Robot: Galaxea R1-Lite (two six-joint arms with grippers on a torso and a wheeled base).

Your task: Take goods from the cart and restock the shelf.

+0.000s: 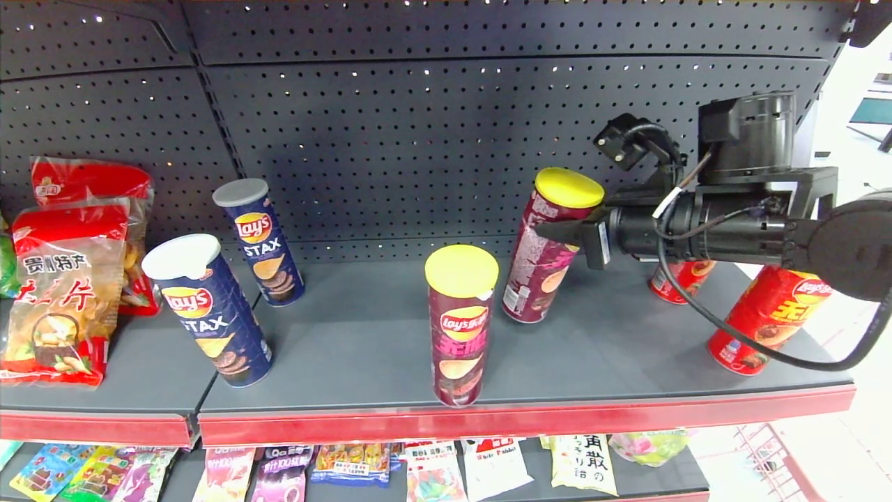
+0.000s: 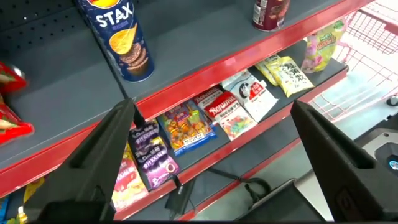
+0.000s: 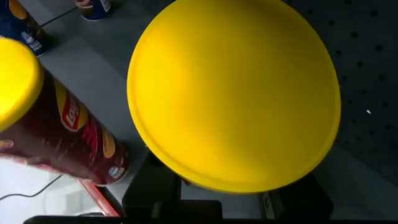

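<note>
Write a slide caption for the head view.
Right gripper grips a tilted yellow-lidded maroon chip can on the shelf.

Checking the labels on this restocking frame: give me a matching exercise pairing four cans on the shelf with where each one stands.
Things:
1. blue can with white lid
2. blue can with grey lid
3. front maroon can
4. rear maroon can

Places:
A. in the right gripper's jaws
B. middle of the shelf, near its front edge
C. back left, by the pegboard
D. front left, next to the snack bags

Pairs: 1-D, 2-C, 3-B, 4-A.
</note>
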